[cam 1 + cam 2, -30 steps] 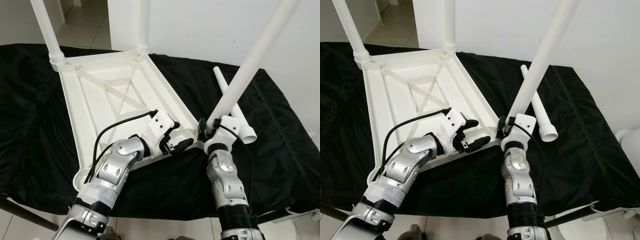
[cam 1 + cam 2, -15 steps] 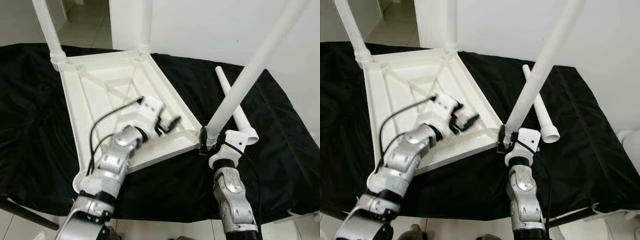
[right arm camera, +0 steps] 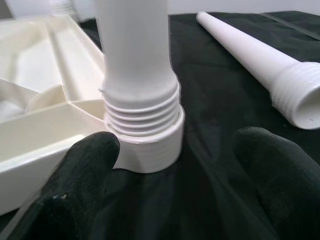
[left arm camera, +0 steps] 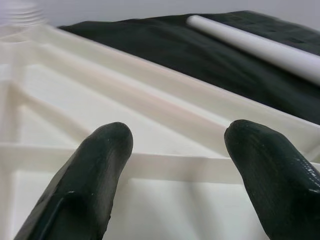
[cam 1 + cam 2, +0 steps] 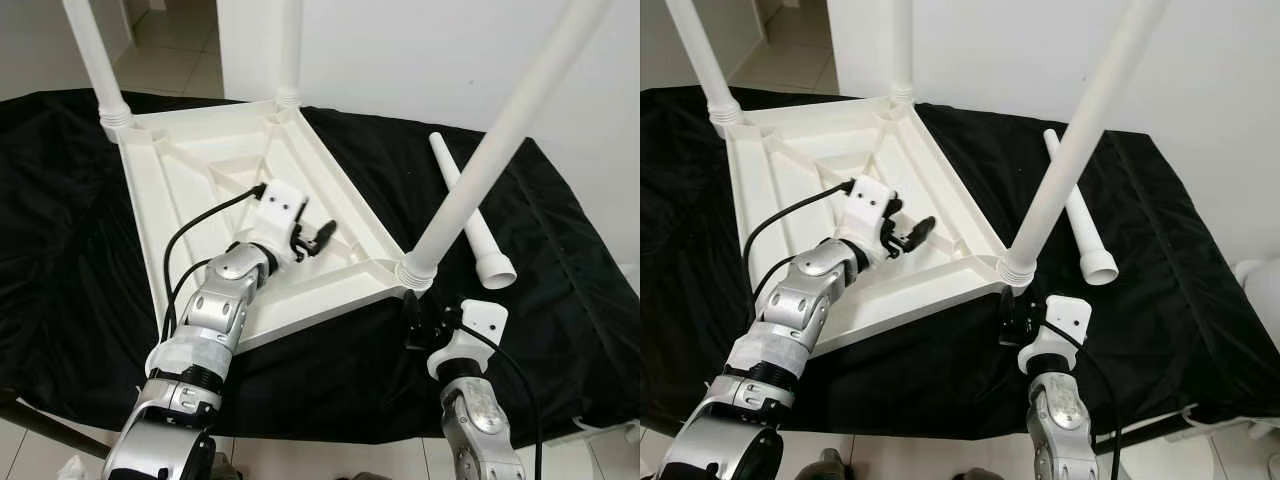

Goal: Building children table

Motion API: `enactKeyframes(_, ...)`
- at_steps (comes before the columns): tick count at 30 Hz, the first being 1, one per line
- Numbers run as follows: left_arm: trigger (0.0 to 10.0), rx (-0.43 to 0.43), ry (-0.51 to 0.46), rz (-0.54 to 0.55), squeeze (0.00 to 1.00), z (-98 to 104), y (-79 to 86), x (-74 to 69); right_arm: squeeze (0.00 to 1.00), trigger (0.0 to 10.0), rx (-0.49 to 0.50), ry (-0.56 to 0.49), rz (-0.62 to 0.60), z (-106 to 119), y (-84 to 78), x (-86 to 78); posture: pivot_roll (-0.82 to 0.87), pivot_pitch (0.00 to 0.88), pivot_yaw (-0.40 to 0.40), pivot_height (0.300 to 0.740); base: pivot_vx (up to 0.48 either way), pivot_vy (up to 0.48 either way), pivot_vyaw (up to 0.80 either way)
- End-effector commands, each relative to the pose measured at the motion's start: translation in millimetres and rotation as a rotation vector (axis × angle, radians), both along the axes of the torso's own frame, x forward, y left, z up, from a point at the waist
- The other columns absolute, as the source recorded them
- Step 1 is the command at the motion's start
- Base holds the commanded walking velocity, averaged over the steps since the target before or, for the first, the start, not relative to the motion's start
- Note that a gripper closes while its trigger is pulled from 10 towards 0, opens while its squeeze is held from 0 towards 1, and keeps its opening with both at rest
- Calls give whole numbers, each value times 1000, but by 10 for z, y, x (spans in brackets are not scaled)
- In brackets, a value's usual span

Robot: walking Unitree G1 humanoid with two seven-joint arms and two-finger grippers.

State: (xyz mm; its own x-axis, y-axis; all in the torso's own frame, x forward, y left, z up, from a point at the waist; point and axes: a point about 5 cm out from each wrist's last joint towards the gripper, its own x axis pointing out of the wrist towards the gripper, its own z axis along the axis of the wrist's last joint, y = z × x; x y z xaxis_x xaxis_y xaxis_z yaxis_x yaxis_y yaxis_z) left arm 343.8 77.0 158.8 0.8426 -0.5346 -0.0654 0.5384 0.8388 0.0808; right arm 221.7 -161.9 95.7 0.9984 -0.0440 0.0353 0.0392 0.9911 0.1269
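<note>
White tabletop [image 5: 210, 190] and white legs [image 5: 470, 215] on a plain black cloth [image 5: 560, 270].

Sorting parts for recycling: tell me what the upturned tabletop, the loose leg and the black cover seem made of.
Tabletop: likely moulded plastic, white, semi-gloss; ribbed underside.
Loose leg: apparently the same white plastic, hollow, moulded threads at the end.
Black cover: woven fabric, slight sheen, soft wrinkles.

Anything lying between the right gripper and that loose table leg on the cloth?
Nothing visible. The loose leg lies on bare black cloth beyond the open right gripper, to its right. The leg just screwed into the tabletop corner stands ahead, off to the left.
</note>
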Motion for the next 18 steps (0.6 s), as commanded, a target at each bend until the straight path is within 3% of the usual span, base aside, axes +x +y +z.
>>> enactKeyframes(1, 10000, 26, 10, 13, 0, -7, -6, 22, 0, 10000, 8, -31, 43, 38, 8, -36, 19, 0, -66, 740, 0, 0, 0)
enactKeyframes(11, 10000, 109, 14, -26, 0, -46, 120, 17, 0, 10000, -6, -58, 73, 80, -56, -82, 19, 7, -60, 740, 0, 0, 0)
enactKeyframes(18, 10000, 183, 30, 53, 0, -89, 140, 146, 0, 10000, -1, -69, 101, 101, -50, -73, 21, 13, -59, 740, 0, 0, 0)
